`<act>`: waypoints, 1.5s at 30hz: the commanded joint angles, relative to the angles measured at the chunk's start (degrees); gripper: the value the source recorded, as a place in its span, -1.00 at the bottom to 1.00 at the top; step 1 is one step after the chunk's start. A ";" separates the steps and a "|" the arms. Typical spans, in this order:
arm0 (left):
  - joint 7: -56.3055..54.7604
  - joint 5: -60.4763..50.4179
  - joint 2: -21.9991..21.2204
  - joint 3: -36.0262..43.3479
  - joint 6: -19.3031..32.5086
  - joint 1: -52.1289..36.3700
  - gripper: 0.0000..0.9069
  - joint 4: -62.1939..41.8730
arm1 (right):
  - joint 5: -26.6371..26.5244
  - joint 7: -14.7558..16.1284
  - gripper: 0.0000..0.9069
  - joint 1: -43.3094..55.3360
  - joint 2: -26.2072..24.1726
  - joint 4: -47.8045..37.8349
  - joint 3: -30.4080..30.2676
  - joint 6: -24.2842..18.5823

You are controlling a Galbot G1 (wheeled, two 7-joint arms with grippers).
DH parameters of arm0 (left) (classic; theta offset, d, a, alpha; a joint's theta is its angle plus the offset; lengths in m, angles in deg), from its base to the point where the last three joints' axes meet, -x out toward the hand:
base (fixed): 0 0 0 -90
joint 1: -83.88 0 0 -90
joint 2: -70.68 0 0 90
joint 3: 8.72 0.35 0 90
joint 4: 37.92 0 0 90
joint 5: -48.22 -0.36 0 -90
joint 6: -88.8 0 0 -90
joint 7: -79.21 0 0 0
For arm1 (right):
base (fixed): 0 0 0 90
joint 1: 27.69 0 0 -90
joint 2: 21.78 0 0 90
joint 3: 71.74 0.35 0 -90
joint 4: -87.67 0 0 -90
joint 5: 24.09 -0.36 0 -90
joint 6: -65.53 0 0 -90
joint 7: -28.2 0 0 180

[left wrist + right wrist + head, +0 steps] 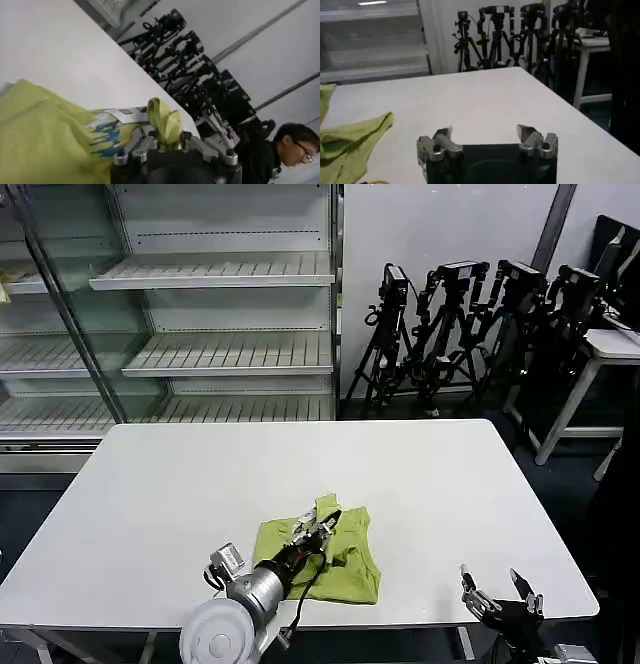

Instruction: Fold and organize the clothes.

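Observation:
The clothes are one lime-green T-shirt [345, 554], lying crumpled near the front edge of the white table [200, 484]. In the left wrist view a blue print and a white label show on the T-shirt [45, 135]. My left gripper [322, 529] is over the garment's middle, shut on a pinched-up fold of fabric [164, 122] that stands up between its fingers. My right gripper [500, 589] hangs open at the table's front right edge, well clear of the shirt, with nothing between its fingertips [485, 134]. A shirt edge [350, 140] shows off to one side of it.
Empty white shelves [220, 314] stand behind the table. A row of black tripods [460, 324] and a second white table [610, 349] fill the back right. A person [290, 147] is at the edge of the left wrist view. Bare tabletop surrounds the shirt.

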 commanded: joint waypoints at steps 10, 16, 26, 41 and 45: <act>2.20 -4.27 11.58 -17.02 -0.22 13.09 1.00 11.11 | 0.15 0.55 1.00 2.28 -0.31 -1.02 -1.99 -0.41; 1.77 -2.18 15.11 -24.07 -4.06 16.89 1.00 5.17 | -0.13 0.62 1.00 3.94 -0.96 -2.12 -2.86 -0.52; 3.62 -4.53 10.22 -17.92 -6.02 13.26 1.00 -0.46 | -0.20 0.51 1.00 3.23 -1.41 -1.84 -2.09 -0.52; 5.27 -8.95 4.22 -7.03 -5.07 7.50 1.00 -4.34 | 0.35 -0.02 1.00 0.98 0.19 0.92 -0.23 0.00; 4.85 -9.68 3.87 -5.75 -3.93 6.29 -0.69 -4.30 | 0.41 -0.13 1.00 0.26 0.62 1.71 0.08 0.15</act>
